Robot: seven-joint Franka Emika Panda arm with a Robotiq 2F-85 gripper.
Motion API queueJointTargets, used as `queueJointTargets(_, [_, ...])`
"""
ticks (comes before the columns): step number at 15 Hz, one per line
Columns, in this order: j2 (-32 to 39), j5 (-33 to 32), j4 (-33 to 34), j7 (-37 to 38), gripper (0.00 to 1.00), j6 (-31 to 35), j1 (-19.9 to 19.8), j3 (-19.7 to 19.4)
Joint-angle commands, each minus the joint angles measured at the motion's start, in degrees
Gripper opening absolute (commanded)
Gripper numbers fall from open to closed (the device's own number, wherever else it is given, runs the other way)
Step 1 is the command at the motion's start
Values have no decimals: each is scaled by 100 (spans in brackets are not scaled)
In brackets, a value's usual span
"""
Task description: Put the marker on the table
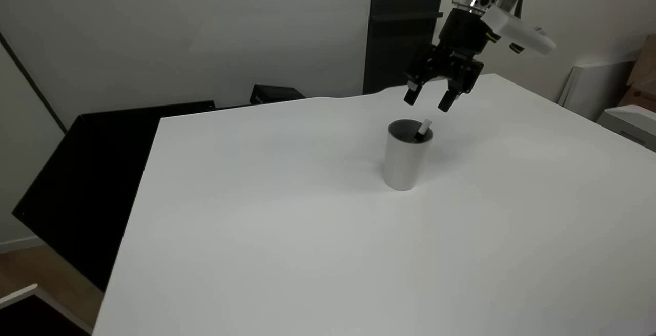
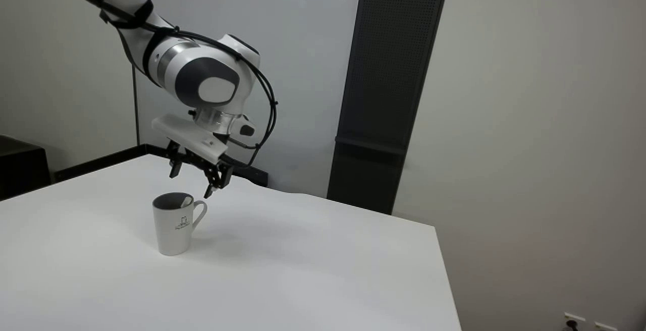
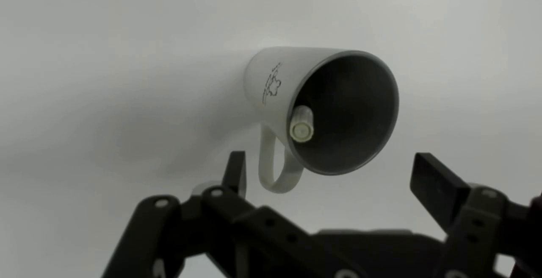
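i had the robotiq gripper [image 1: 429,100] spread wide above the white table [image 1: 256,233], near the printed mug [image 2: 170,232]. the marker [image 3: 302,127] sat inside that mug, tilted, pale end up, on the handle [image 3: 279,186] side. both exterior views showed the mug upright on the table, lower than the gripper.

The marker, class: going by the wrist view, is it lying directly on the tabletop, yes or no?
No, the marker sits inside the mug, its pale end showing within the dark opening.
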Motion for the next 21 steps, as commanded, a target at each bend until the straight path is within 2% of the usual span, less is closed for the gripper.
queueJointTargets(1, [-60,64,-90,353,100,-5,-22,23])
queueJointTargets(21, [-75,247,-292,317,100,165,-58,63])
